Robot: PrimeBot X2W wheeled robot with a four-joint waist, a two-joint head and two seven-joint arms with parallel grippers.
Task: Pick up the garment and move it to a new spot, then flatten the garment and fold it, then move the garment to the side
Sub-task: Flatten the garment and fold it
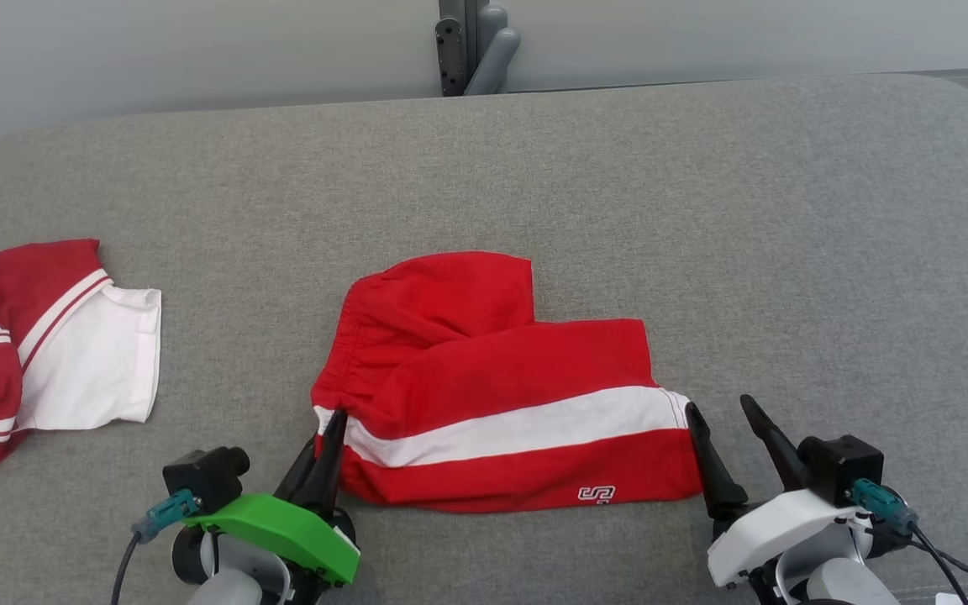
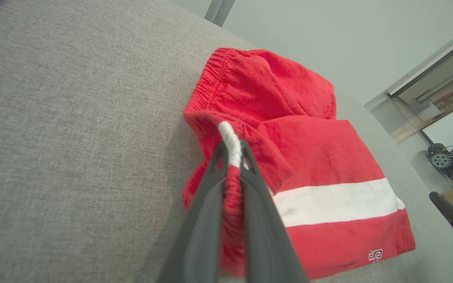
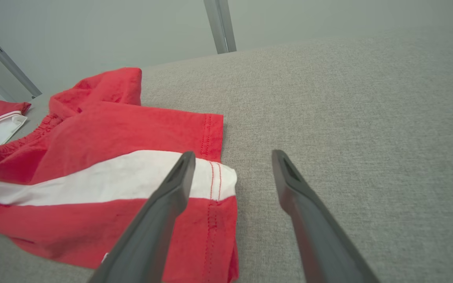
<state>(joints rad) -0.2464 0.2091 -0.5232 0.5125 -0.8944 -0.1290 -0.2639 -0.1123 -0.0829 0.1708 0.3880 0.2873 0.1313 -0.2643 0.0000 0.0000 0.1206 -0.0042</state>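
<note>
The garment (image 1: pixel 492 386) is a pair of red shorts with a white stripe, lying folded on the grey cushion at the near middle. My left gripper (image 1: pixel 334 420) is shut on the garment's near left corner; in the left wrist view its fingertips (image 2: pixel 232 151) pinch the bunched waistband (image 2: pixel 230 137) where the white stripe meets it. My right gripper (image 1: pixel 718 413) stands open at the garment's right hem. In the right wrist view one finger (image 3: pixel 179 177) lies over the striped hem (image 3: pixel 214 181), the other (image 3: pixel 285 173) over bare cushion.
A second red and white garment (image 1: pixel 39 344) lies at the left edge of the grey cushion (image 1: pixel 702 210). A grey post (image 1: pixel 476 46) stands behind the cushion's far edge. Bare cushion stretches to the right and far side.
</note>
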